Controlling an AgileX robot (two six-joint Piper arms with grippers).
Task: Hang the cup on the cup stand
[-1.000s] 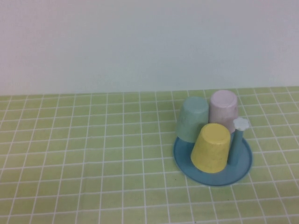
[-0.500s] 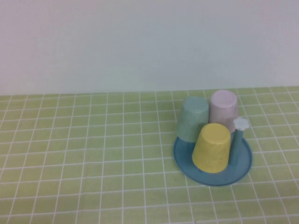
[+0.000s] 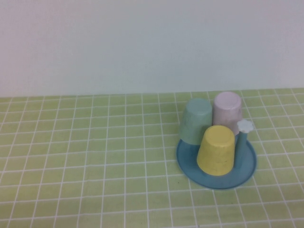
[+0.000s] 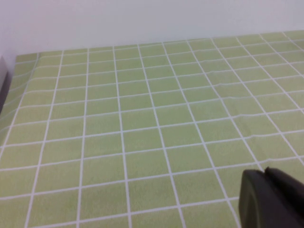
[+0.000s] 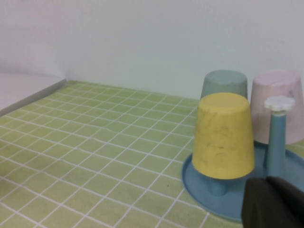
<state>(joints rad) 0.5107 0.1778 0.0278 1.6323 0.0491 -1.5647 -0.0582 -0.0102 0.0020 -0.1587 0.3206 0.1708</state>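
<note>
Cup: inverted on cup stand; mint-green cup and pink cup behind; free peg right. Left gripper, right gripper: pincers together, empty, away from the stand.

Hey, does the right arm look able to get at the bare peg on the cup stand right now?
Probably yes. The right gripper, shut, is held well above the table just in front of the cup stand, and the free peg rises right ahead with nothing between. The yellow cup stands beside it, not across.
</note>
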